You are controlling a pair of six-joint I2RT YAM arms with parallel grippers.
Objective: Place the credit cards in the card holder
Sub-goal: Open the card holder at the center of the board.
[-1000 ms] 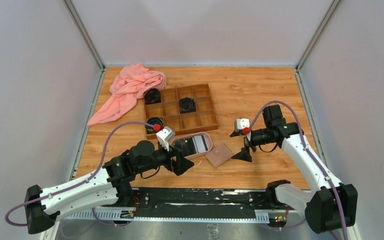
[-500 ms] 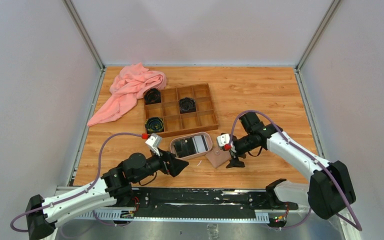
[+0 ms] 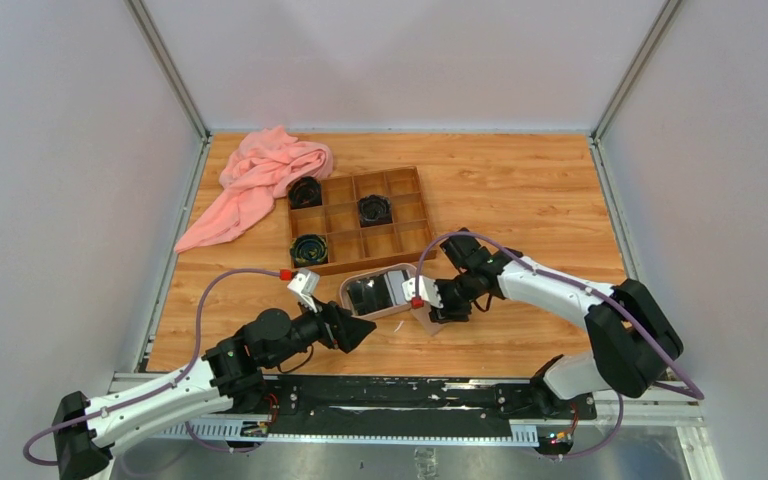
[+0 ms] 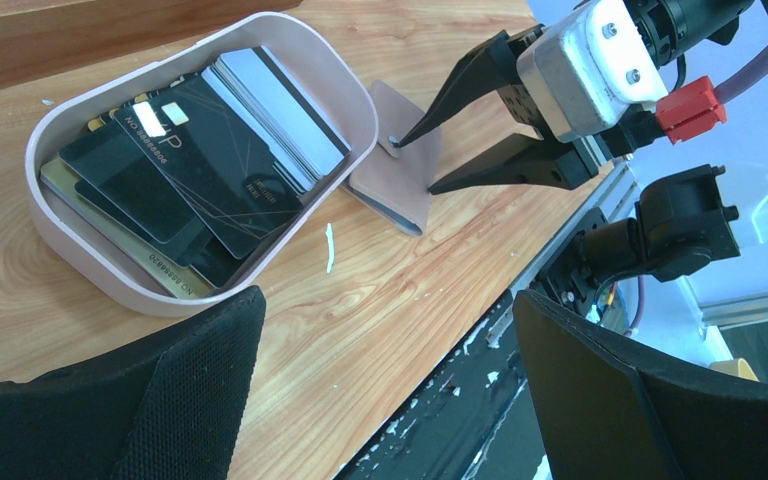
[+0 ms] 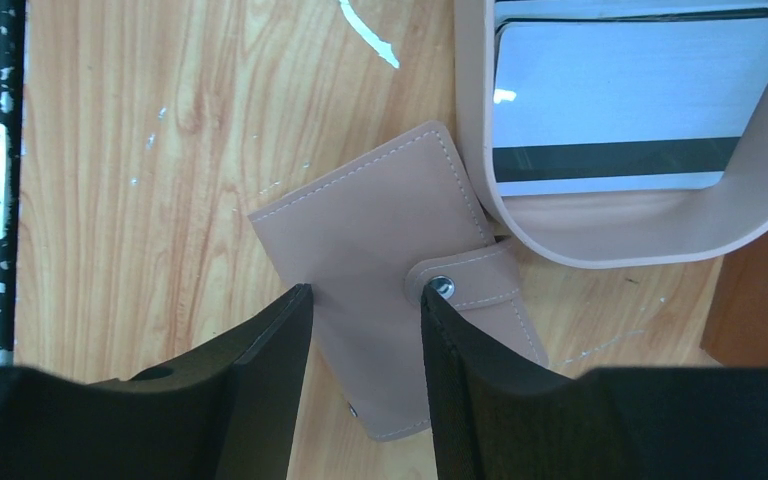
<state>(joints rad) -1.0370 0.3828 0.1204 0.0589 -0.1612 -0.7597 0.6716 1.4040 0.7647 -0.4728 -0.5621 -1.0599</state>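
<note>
Wooden bench (image 3: 520, 190): card holder (image 5: 380, 240) lies closed against the oval tray (image 5: 472, 150). My right pincer (image 5: 365, 295) straddles it, spread; left pincer (image 4: 385, 300) spread, empty. Risk: closing may skid it.

Right gripper (image 5: 365, 296) — now at card holder (image 5: 380, 228)

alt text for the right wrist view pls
The right gripper, open, hangs over a closed tan-pink card holder lying flat on the wooden table, one fingertip by its snap. At upper right, a pinkish tray beside the holder holds cards, the top one pale with a black stripe.
</note>
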